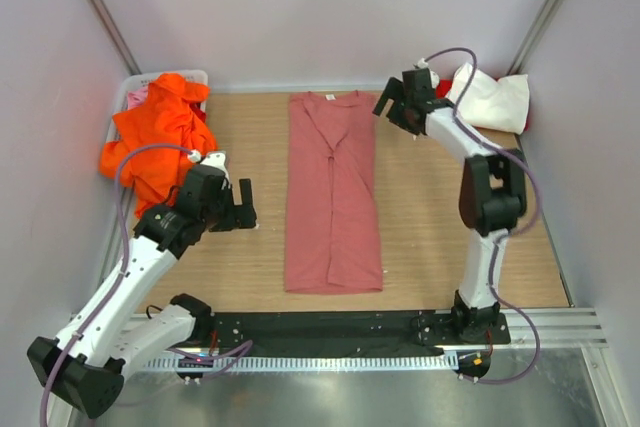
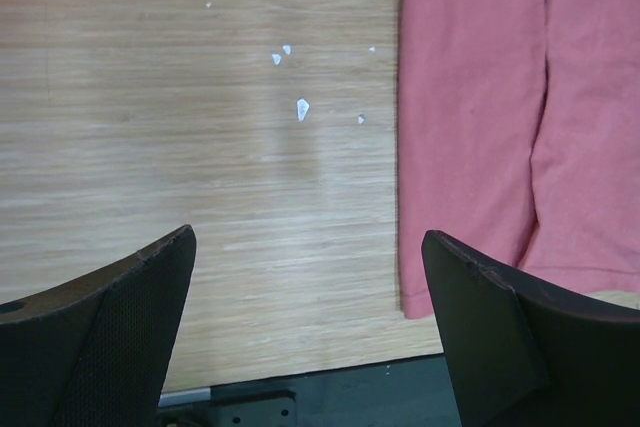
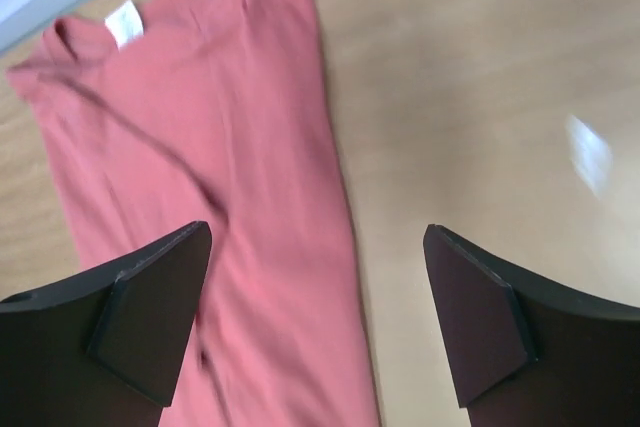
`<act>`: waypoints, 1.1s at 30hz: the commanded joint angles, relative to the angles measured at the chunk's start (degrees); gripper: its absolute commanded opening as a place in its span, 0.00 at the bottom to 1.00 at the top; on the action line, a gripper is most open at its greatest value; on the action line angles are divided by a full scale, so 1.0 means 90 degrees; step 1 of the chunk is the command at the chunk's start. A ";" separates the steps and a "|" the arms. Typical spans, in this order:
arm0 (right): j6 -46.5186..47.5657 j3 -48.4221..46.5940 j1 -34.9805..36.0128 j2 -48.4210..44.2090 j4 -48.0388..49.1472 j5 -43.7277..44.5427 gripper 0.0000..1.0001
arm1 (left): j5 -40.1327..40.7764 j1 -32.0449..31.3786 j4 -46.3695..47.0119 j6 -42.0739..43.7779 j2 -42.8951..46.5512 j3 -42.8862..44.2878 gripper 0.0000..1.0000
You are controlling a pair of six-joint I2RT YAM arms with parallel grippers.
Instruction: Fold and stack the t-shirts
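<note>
At the far left a white bin against the wall holds a rumpled heap of bright orange t-shirt, spilling over its near rim onto the wooden tabletop (whether that heap is one shirt or more, I cannot tell). Next comes the left hand, its two black fingers spread wide with nothing between them. It hangs over bare wood just beside the left edge of the salmon-pink t-shirt, near the hem end. Its wrist view counts seven small white flecks on the wood there. The one pink shirt lies flat in the middle of the tabletop as a long narrow strip, both sides folded in to meet along a centre seam. Its collar is toward the far wall and its hem toward the two arm bases. A white label shows inside the neckline. The right hand is above the shirt's right edge near the collar end, its two fingers also wide apart and holding nothing. In the far right corner one white t-shirt sits bunched, with a sliver of red cloth showing at its left edge.
</note>
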State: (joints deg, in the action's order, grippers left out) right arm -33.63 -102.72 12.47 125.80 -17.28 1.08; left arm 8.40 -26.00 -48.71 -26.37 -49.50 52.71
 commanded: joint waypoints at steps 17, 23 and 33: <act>-0.2766 0.7828 0.3691 -0.8214 -0.1508 0.1178 0.86 | -0.0562 -0.1739 0.1847 -0.3066 0.0041 -0.2623 0.93; -0.3733 0.8483 0.4686 -0.8558 -0.1450 0.1432 0.82 | -0.0397 -0.2354 0.2130 -0.3583 -0.0125 -0.2946 0.92; -0.4115 0.8903 0.5177 -0.8050 -0.1001 0.1667 0.70 | -0.0426 -0.2677 0.2697 -0.4023 -0.0467 -0.3366 0.86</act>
State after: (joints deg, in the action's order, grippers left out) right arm -68.31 -22.96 58.46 52.47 -30.09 13.43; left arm 3.99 -49.15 -28.53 -60.40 -52.01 23.00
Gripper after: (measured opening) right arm 0.712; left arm 0.871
